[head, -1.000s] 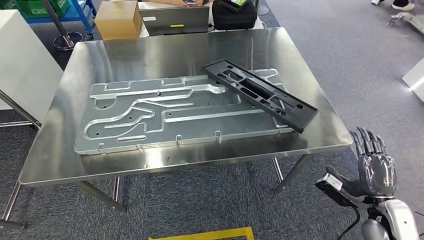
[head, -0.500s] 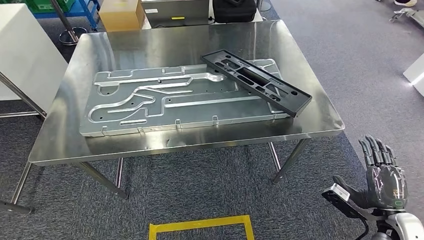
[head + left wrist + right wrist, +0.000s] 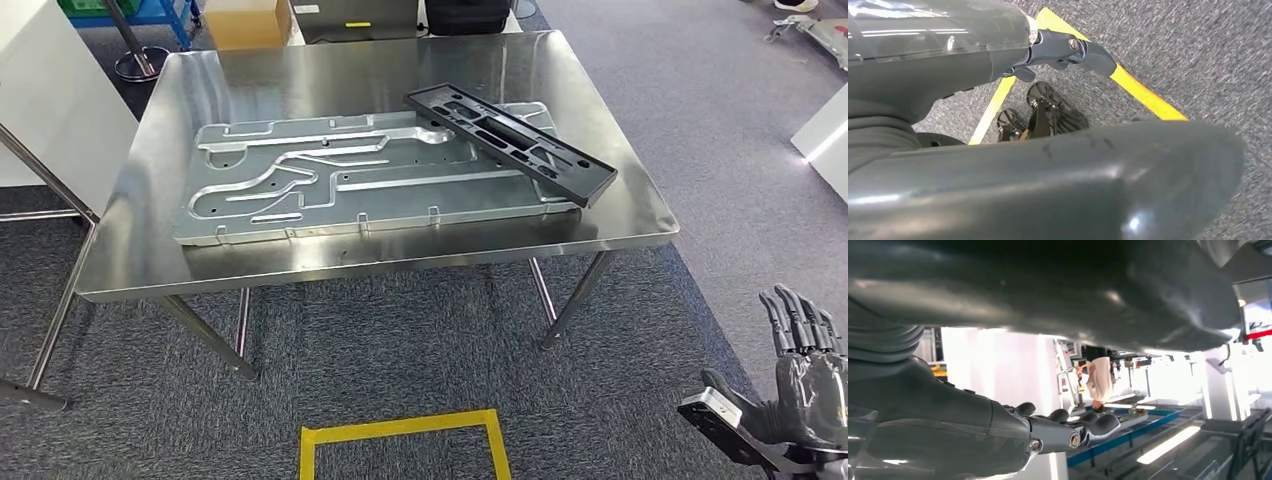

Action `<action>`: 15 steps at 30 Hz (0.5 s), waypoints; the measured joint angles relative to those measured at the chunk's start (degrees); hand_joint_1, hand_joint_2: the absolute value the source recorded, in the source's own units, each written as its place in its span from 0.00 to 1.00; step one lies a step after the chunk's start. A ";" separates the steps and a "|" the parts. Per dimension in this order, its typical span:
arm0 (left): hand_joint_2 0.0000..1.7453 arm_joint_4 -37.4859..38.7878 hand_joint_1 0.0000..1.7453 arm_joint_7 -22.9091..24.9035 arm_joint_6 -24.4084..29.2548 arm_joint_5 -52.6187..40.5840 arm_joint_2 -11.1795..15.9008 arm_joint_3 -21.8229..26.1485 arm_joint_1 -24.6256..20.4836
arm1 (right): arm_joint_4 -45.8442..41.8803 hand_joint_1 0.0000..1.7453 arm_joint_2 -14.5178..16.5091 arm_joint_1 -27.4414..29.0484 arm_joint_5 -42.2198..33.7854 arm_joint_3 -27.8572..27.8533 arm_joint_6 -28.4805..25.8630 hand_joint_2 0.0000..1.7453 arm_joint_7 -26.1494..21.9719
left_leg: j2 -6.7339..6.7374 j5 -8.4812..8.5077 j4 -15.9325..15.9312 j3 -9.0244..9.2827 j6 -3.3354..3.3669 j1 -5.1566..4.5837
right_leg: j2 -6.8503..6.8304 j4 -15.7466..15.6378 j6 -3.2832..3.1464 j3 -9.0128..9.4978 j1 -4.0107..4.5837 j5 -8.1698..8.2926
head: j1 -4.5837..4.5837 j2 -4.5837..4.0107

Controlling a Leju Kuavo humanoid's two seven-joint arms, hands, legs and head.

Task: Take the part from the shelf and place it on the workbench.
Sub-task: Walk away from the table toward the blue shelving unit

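Both robot hands empty: right [image 3: 808, 375], left [image 3: 1048, 55]; part [image 3: 510, 143] overhangs workbench [image 3: 400, 70]'s plate.

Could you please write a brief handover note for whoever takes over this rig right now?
Right hand: open, holding nothing, held raised beside the workbench.
Left hand: hanging over the carpet near the yellow floor tape; nothing visible in it, fingers mostly hidden, so its state is unclear.
Black part: lying at an angle on the silver stamped panel, toward the workbench's right side.
Done: the part appears placed on the workbench.
Left: apparently nothing but confirming that it sits where wanted.
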 joint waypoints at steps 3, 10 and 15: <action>0.00 0.01 0.00 0.16 0.13 -0.11 0.05 -0.03 0.03 | 0.17 0.00 1.23 -0.81 -1.38 -0.17 1.10 0.00 -0.21 | -0.18 0.26 0.44 -0.66 -1.08 0.00 | -0.11 -0.62 -0.94 -0.45 -0.03 0.60 | -0.01 0.01; 0.00 0.01 0.00 0.00 0.38 0.02 0.26 -0.03 0.04 | 2.34 0.00 2.85 -2.25 -11.54 0.14 6.66 0.00 -0.04 | -0.41 -9.91 16.34 -4.24 -2.68 0.82 | -0.65 -0.23 -2.08 -4.89 -0.30 4.00 | -0.03 0.00; 0.00 -0.01 0.00 -0.72 0.43 0.38 0.75 -0.01 -0.17 | 4.15 0.00 3.68 -3.12 -13.15 0.98 6.92 0.00 0.20 | -0.51 -5.57 -0.30 7.43 -1.86 0.60 | -0.68 0.42 -0.87 -7.44 -0.28 6.31 | -0.02 0.01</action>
